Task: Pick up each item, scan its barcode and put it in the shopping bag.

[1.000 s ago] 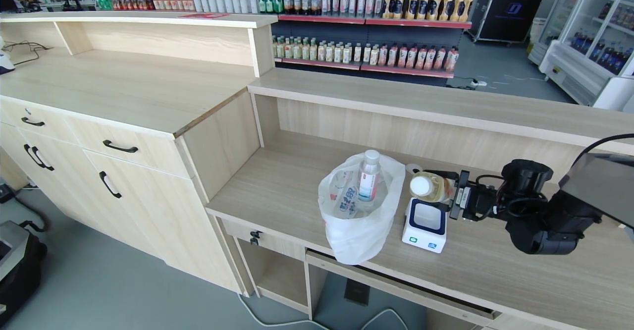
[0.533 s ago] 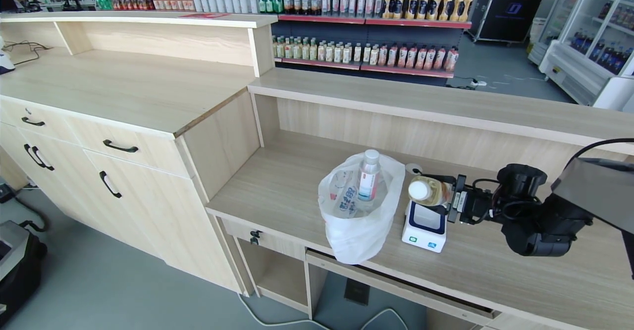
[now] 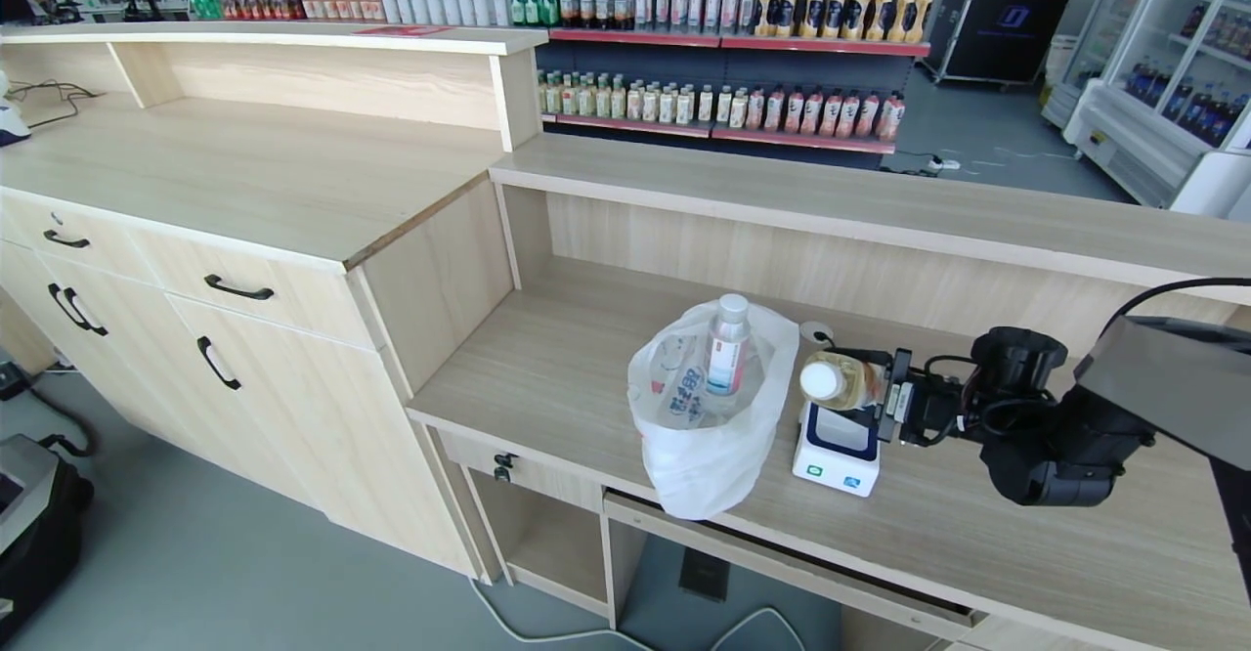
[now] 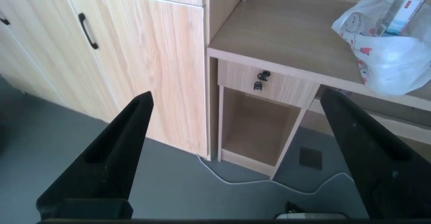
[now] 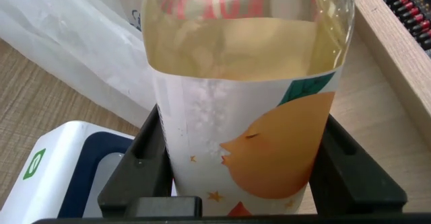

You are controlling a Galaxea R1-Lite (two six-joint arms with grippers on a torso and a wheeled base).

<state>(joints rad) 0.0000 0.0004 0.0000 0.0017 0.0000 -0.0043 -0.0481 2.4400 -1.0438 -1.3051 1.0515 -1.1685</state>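
The surface [image 3: 547, 377] is shut in behind the right claw [image 3: 856, 381] by an upright wooden back panel [image 3: 782, 260]. Its front edge runs just past the scanner [image 3: 836, 451] on the near side. Bare wood lies open beyond the shopping bag [image 3: 709, 446] and back along the arm.

The right claw is clamped on the juice bottle [image 3: 833, 379], one finger on each side of the label. The bottle is held roughly upright, its white cap leaning somewhat toward the bag. The white scanner sits right under the claw, apart from the bottle. The bag stands just ahead of the claw, next to the scanner, its mouth open, with a water bottle [image 3: 728, 343] upright inside.

The right arm stretches low over the surface with the wrist roughly level.

The left claw [image 4: 236, 96] hangs off the surface over the floor in front of the cabinets, its fingers spread wide apart and holding nothing.
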